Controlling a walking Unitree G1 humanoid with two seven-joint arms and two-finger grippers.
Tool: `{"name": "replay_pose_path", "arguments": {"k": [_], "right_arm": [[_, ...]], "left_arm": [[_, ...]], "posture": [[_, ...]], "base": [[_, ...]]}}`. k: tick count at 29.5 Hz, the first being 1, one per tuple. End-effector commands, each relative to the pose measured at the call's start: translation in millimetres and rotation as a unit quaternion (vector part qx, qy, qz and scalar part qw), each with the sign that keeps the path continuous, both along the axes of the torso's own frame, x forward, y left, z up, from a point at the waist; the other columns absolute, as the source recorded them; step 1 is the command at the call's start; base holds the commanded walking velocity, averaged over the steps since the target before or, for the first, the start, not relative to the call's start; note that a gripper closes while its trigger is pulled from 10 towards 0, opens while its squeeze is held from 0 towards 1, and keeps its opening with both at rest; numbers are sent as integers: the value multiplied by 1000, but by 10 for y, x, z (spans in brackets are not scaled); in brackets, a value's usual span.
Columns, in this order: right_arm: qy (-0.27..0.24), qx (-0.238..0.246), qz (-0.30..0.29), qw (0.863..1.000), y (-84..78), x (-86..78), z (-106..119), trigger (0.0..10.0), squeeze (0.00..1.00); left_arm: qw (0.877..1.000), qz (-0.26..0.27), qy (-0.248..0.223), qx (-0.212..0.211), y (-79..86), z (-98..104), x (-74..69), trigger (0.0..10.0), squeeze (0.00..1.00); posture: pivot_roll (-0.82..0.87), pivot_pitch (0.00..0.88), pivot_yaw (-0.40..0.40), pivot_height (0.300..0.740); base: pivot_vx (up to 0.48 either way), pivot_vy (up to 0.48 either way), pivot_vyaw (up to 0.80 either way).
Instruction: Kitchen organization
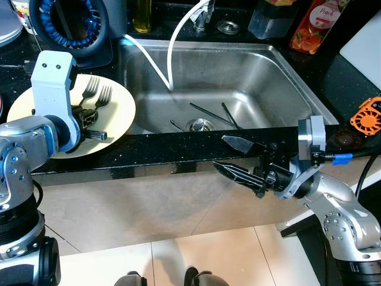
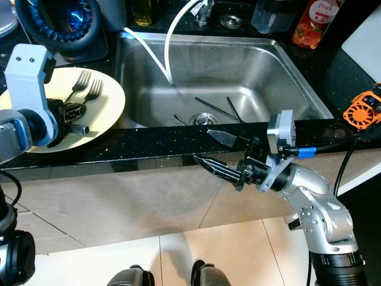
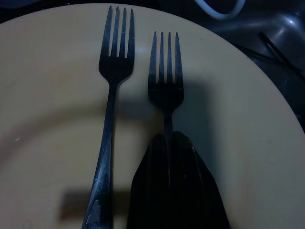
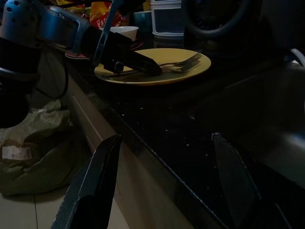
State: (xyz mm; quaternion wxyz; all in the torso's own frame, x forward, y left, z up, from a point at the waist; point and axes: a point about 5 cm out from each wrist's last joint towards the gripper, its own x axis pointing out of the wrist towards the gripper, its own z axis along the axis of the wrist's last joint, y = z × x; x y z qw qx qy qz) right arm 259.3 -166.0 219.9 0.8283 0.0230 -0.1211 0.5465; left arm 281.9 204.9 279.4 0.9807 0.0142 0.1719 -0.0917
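Gripping one fork [image 3: 165, 81] by its handle, the left gripper [image 1: 89, 122] sits clenched over the plate [image 1: 122, 113]. Its long axis runs straight out from the jaws. The right gripper [image 1: 235, 156] (released, empty) hangs well apart at the counter [image 1: 166, 149] edge.

left hand [image 3: 169, 143]: fingers pressed together | right hand [image 1: 235, 156]: fingers spread, extended forward

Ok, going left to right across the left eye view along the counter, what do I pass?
Left gripper over the yellow plate with two forks → sink → right gripper, fingers open, at the counter edge → orange fan.
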Motion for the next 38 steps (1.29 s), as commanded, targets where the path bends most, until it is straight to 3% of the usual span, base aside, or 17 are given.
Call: {"name": "replay_pose_path", "arguments": {"k": [1, 7, 10, 12, 19, 20, 21, 22, 23, 24, 33, 38], "right_arm": [[-5, 0, 2, 1000, -23, -30, 35, 10000, 0], [-5, 4, 3, 1000, -21, -30, 41, 10000, 0], [-7, 15, 1, 1000, -10, -19, 50, 10000, 0], [-8, 19, 0, 1000, 0, -12, 53, 10000, 0], [-9, 27, -9, 1000, 5, 8, 57, 10000, 0], [-9, 33, -22, 999, -12, 34, 66, 10000, 0], [-9, 34, -28, 999, -16, 48, 67, 10000, 0], [-8, 33, -32, 999, -19, 58, 69, 10000, 0], [-8, 33, -32, 999, -19, 58, 69, 10000, 0], [-4, 32, -47, 998, -24, 92, 71, 10000, 0], [6, 17, -63, 998, -47, 85, 51, 10000, 0], [16, 29, -94, 995, -94, 78, 44, 10000, 0]], "left_arm": [[999, -7, 53, -13, -32, -197, 12, 0, 0], [1000, -11, 23, -8, -56, -66, 30, 0, 0], [991, -81, -95, -51, -250, 297, 47, 0, 0], [982, -118, -134, -63, -344, 419, 16, 0, 0], [970, -161, -169, -66, -443, 462, -11, 0, 0], [965, -173, -187, -67, -476, 463, -4, 471, 0], [962, -180, -194, -71, -497, 454, 11, 2039, 0], [959, -188, -200, -74, -518, 443, 25, 2706, 0], [959, -188, -200, -74, -518, 443, 25, 2706, 0], [952, -200, -220, -67, -574, 385, 112, 10000, 0], [940, -240, -237, -52, -679, 288, 262, 10000, 0], [929, -265, -258, -13, -760, 260, 550, 10000, 0]], "posture": [[117, 140, -104, 740], [116, 137, -101, 740], [119, 133, -100, 740], [120, 129, -100, 740], [116, 127, -101, 740], [114, 124, -105, 740], [114, 124, -105, 740], [110, 123, -104, 740], [110, 123, -104, 740], [104, 125, -106, 740], [80, 132, -102, 740], [49, 135, -79, 740]], "base": [[0, 0, 0], [0, 0, 0], [0, 0, 0], [0, 0, 0], [0, 0, 0], [0, 0, 0], [0, 0, 0], [0, 0, 0], [0, 0, 0], [0, 0, 0], [0, 0, 0], [0, 0, -320]]}}
